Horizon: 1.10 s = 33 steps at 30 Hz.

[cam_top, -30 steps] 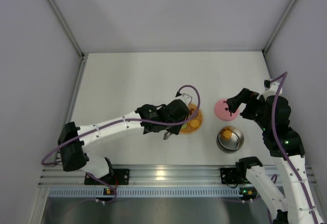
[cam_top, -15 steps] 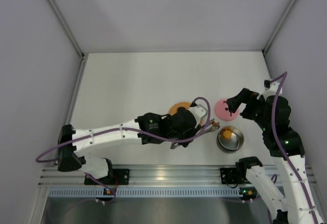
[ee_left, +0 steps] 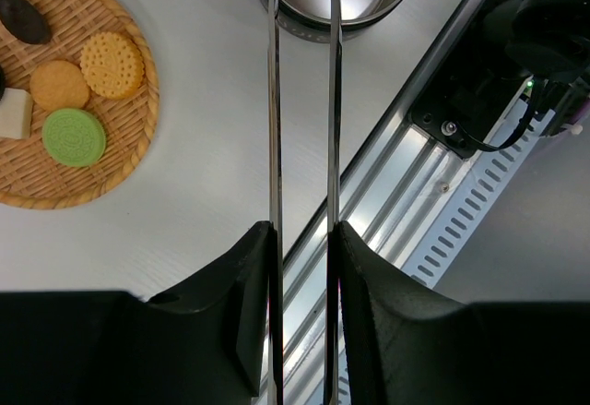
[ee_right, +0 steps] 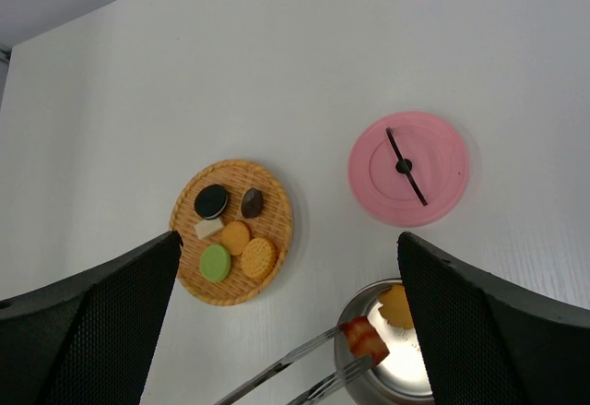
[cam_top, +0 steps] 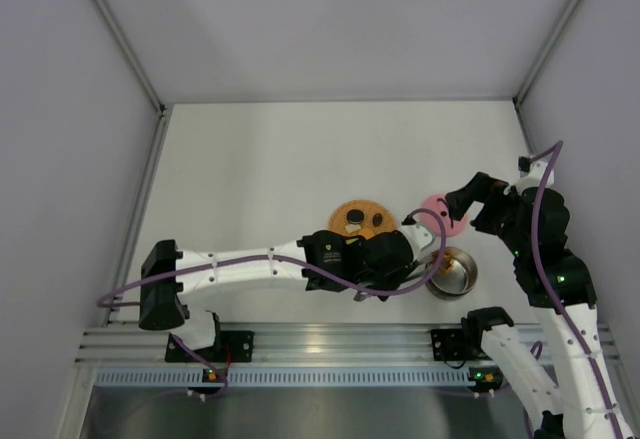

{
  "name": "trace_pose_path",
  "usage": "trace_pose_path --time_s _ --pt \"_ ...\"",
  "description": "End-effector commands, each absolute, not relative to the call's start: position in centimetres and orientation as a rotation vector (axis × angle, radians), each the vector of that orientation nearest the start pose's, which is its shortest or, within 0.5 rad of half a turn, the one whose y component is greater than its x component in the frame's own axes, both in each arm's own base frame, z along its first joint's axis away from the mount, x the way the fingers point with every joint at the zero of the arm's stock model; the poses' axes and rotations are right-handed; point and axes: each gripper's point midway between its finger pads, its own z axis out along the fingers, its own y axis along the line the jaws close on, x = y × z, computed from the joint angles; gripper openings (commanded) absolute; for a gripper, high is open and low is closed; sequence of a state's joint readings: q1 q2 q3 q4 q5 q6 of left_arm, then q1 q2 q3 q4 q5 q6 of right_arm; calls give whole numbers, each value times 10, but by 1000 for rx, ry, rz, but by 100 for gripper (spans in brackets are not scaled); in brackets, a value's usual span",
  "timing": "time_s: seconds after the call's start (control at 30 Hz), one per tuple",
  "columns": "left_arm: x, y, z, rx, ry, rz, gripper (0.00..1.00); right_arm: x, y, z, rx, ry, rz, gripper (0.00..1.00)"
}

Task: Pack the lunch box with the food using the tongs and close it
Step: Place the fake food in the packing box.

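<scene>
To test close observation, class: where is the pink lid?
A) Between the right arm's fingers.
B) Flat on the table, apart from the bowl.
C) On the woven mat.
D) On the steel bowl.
B: the pink lid lies flat on the table, apart from the open steel bowl, whose inside shows an orange piece.

We find the top view fixed high above the near edge of the table (cam_top: 250, 159), looking down on the whole surface. The left wrist view sits low and close, looking along the tongs (ee_left: 272, 101) to the lunch box (ee_left: 387, 8) at top centre. The right wrist view sits higher, facing down. All three share the woven mat (ee_right: 267, 216) and the lunch box.
</scene>
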<state>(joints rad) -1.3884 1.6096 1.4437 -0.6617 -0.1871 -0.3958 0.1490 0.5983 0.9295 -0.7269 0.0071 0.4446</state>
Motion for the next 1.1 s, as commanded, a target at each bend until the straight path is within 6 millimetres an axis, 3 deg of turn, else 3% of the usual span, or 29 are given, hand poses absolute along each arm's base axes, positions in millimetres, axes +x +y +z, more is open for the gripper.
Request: trace_pose_path --time_s 0.0,0.43,0.73,0.87,1.07 --pt "93 -433 217 1070 2123 -722 35 225 43 274 311 1947 347 99" --pt "90 -434 217 1086 2119 -732 46 225 43 272 312 1949 346 99" --pt "92 -432 221 1074 2110 -728 47 225 43 272 309 1952 343 100" --pt "102 -424 227 1005 2099 -686 46 226 43 272 307 1952 344 99" --pt "142 -391 248 770 2087 -520 47 226 43 274 305 1951 344 99"
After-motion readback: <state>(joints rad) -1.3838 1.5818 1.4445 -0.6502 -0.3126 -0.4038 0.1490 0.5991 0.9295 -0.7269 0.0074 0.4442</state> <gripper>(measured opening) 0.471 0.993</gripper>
